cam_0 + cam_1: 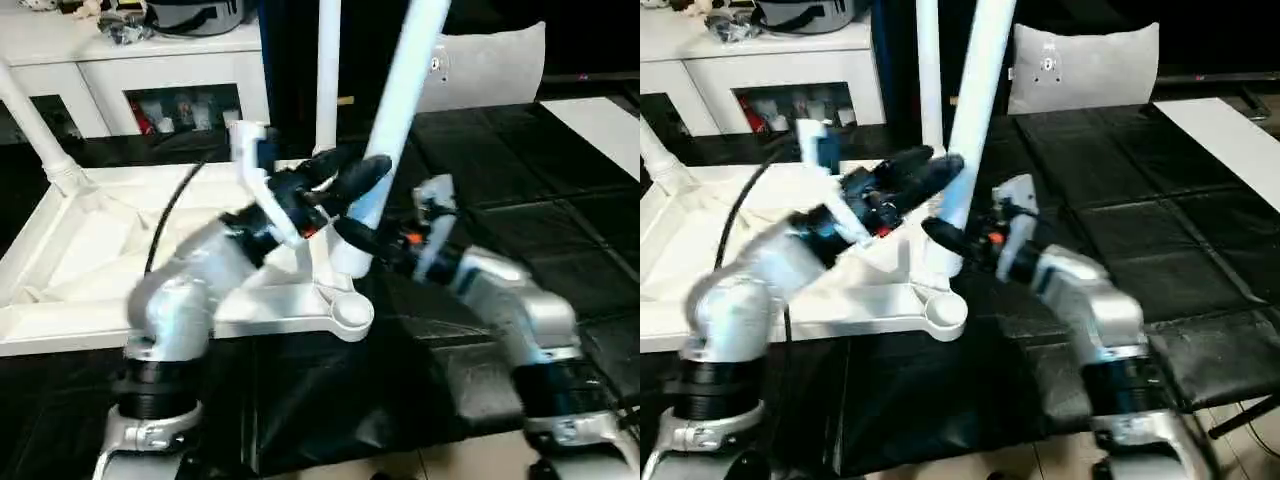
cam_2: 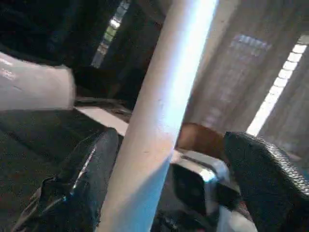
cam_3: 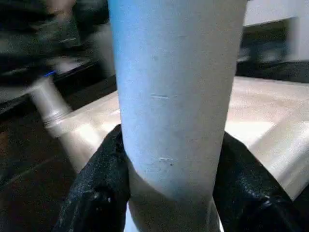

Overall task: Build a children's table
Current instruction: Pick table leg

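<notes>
Silver forearms (image 1: 180,300) nearest. Your right pincer (image 3: 169,193) clamps tilted leg (image 1: 400,120) low, beside tabletop (image 1: 90,260) corner socket (image 1: 350,312). Left pincer (image 2: 164,188) spread, one finger (image 2: 82,183) touching. Risk: leg tips, misses socket, single grip slipping.

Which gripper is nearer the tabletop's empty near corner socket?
Right. The right gripper grips the tilted leg just above that socket; the left gripper straddles the leg higher up.

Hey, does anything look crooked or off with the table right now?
Yes: the leg held by the right gripper leans to one side, while the leg behind it stands straight. Its foot sits beside the empty corner socket, not in it.
</notes>
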